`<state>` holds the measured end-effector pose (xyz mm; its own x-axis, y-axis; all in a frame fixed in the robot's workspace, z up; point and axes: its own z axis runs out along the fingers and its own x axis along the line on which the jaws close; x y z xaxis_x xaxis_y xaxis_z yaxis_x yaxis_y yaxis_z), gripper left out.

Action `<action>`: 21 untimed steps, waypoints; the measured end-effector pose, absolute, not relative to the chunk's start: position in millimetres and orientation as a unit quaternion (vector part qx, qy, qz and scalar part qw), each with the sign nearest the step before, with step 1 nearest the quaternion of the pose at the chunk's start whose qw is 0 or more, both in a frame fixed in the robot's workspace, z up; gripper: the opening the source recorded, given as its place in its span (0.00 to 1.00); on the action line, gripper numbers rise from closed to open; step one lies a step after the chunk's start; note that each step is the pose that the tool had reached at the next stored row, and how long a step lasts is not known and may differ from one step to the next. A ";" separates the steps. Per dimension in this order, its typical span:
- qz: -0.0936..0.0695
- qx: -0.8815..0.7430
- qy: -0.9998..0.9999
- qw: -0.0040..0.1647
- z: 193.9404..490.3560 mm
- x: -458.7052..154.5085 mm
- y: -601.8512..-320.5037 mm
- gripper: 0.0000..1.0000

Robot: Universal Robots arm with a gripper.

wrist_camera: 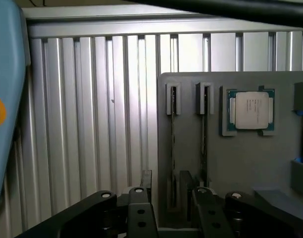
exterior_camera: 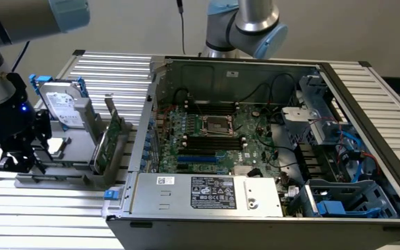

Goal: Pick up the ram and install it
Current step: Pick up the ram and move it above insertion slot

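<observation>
Ram, the long thin green circuit-board stick (wrist_camera: 173, 139), stands on edge in a narrow slot of the flat grey holder plate (wrist_camera: 240, 163). A second stick of the same kind (wrist_camera: 204, 144) sits in the neighbouring slot, and a square silver-capped processor chip (wrist_camera: 250, 110) lies in its pocket just beyond that.

What matters to you here is that the nearer stick lines up with the gap of the black gripper (wrist_camera: 166, 183). Its long axis runs straight out ahead of the fingers (wrist_camera: 147, 179), so they straddle one end of it across its thin faces, with the second stick off to one side of that gap. The fingers are partly open and released, with nothing held. I can't tell whether either one touches the stick.

From the exterior view, your arm comes in from the exterior view's left, with its wrist turned down and the gripper (exterior_camera: 21, 159) low over the holder, which rests on the slatted aluminium surface (exterior_camera: 116, 73). A silver hard drive (exterior_camera: 64, 107) stands upright in the same holder, close behind the gripper. The open black computer case (exterior_camera: 221, 78) with its green motherboard (exterior_camera: 255, 151) lies well apart, toward the exterior view's right. I judge that the pick has not yet been made.
</observation>
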<state>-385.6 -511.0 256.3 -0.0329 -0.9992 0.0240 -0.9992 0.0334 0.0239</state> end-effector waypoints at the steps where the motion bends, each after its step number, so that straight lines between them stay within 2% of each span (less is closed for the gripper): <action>1: 0.000 0.696 -0.718 0.017 254.5 -385.6 -511.0 0.36; 21: -0.004 0.699 -0.715 0.012 218.7 -385.7 -510.1 0.36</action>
